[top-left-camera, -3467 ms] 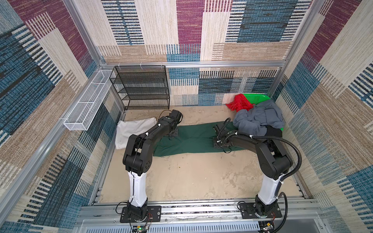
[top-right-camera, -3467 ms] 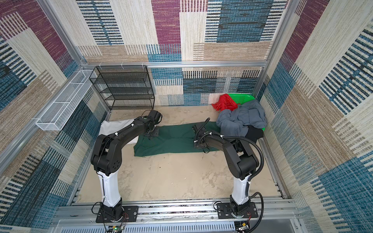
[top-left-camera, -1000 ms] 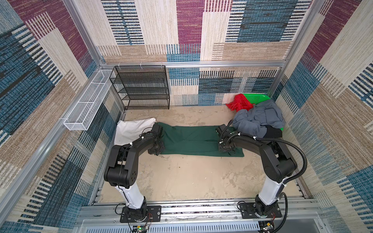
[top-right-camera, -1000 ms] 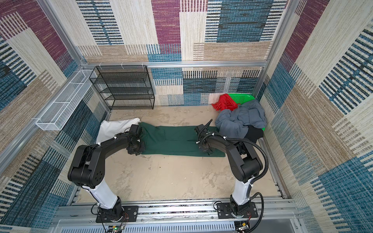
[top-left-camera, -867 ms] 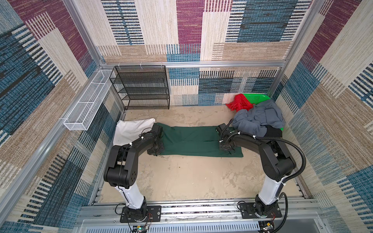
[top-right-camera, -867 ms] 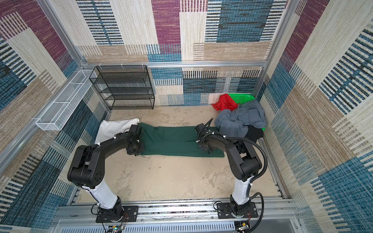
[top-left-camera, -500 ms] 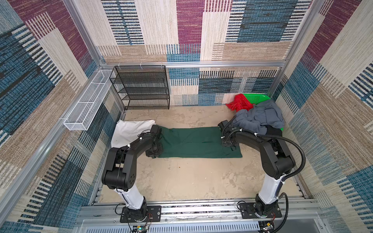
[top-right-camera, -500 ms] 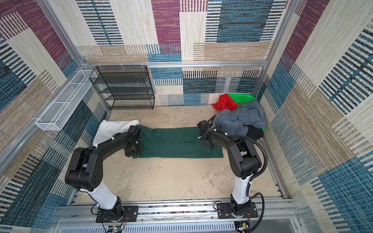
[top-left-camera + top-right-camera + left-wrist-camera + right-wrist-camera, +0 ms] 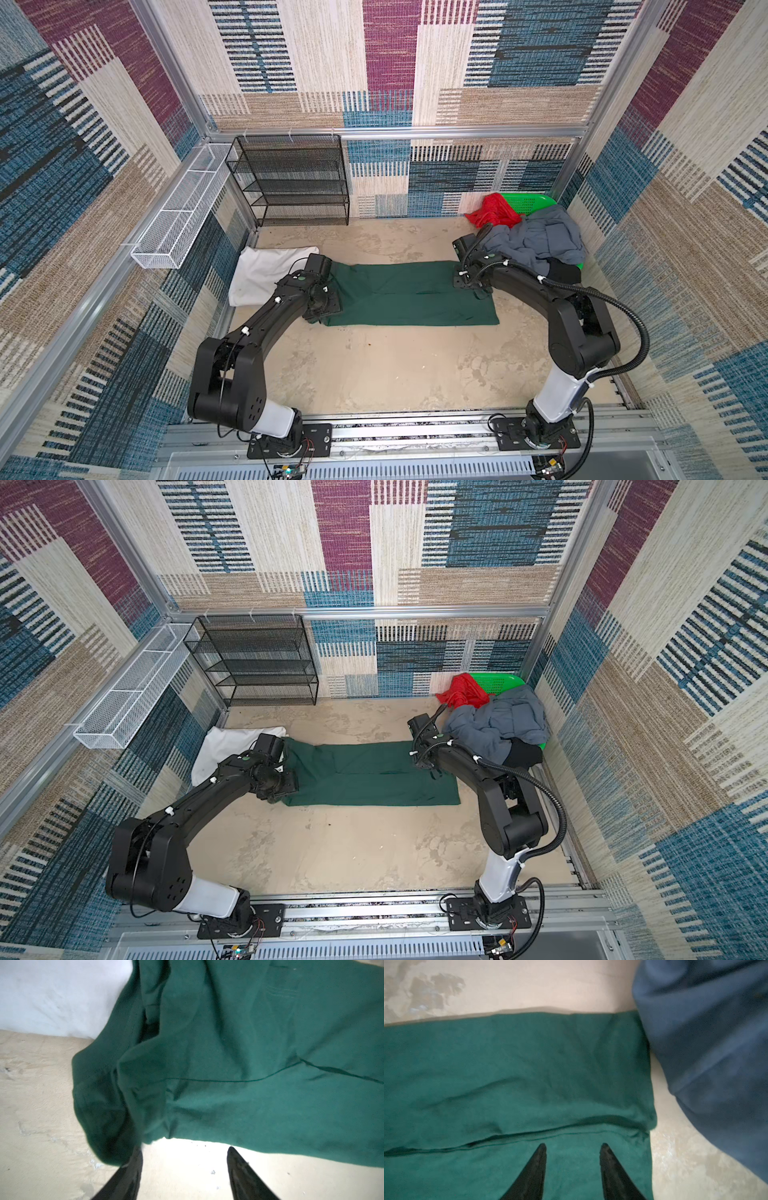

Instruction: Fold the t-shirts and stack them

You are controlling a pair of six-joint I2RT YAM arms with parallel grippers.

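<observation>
Patchwork carpet walls close in a sandy beige desk (image 9: pixel 395 365). On it the dark green t-shirt (image 9: pixel 411 293) lies as a long band across the middle. Its long sides look turned in already, so the lengthwise fold seems done and the crosswise fold is not yet made.

The left fingers (image 9: pixel 129 1176) stand well apart and empty at the shirt's end nearest the white t-shirt (image 9: pixel 266 274). The rumpled hem sits just beyond their tips, one tip at or against the cloth, with bare desk in the gap.

The right fingers (image 9: pixel 533 1172) are also parted and hold nothing. They sit over the opposite end near its corner, though I cannot tell whether they touch it. Just beside them is the grey-blue t-shirt (image 9: pixel 536 239), heaped with a red t-shirt (image 9: pixel 492 214) and a black t-shirt (image 9: pixel 563 272) over the green plastic basket (image 9: pixel 528 203).

Next, I judge, the fingers need a fresh pinch on one end to carry it over the other. The bunched left end wants smoothing first, and the right pair should avoid catching the grey-blue cloth.
</observation>
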